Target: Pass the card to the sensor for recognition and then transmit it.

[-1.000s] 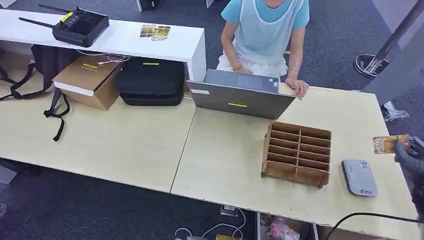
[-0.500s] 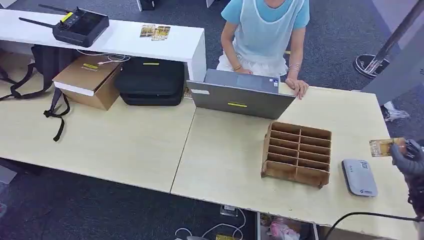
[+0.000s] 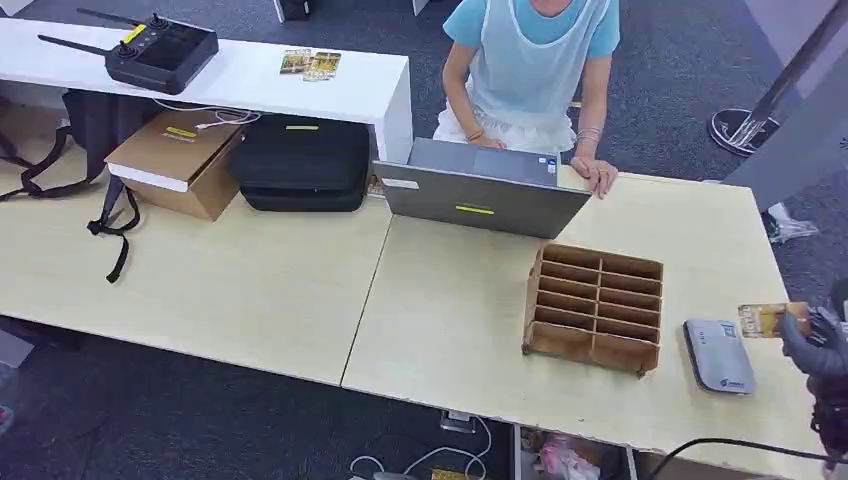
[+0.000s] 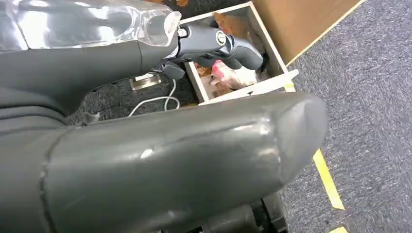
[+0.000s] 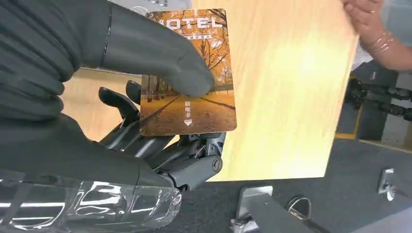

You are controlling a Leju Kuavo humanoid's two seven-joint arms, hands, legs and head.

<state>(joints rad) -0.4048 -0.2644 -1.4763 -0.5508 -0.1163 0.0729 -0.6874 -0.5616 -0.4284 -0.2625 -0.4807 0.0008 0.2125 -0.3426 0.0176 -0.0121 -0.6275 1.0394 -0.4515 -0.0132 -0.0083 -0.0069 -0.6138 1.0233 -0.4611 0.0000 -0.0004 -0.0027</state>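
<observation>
Right hand: dark grey ribbed cover, thick grey thumb, darker fingers with round pivot screws; clear glossy plastic wrap over wrist. Left hand: same finish.

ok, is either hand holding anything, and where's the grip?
The right hand pinches the card, thumb pressed on its printed face and fingers behind it. The left hand holds nothing.
</observation>
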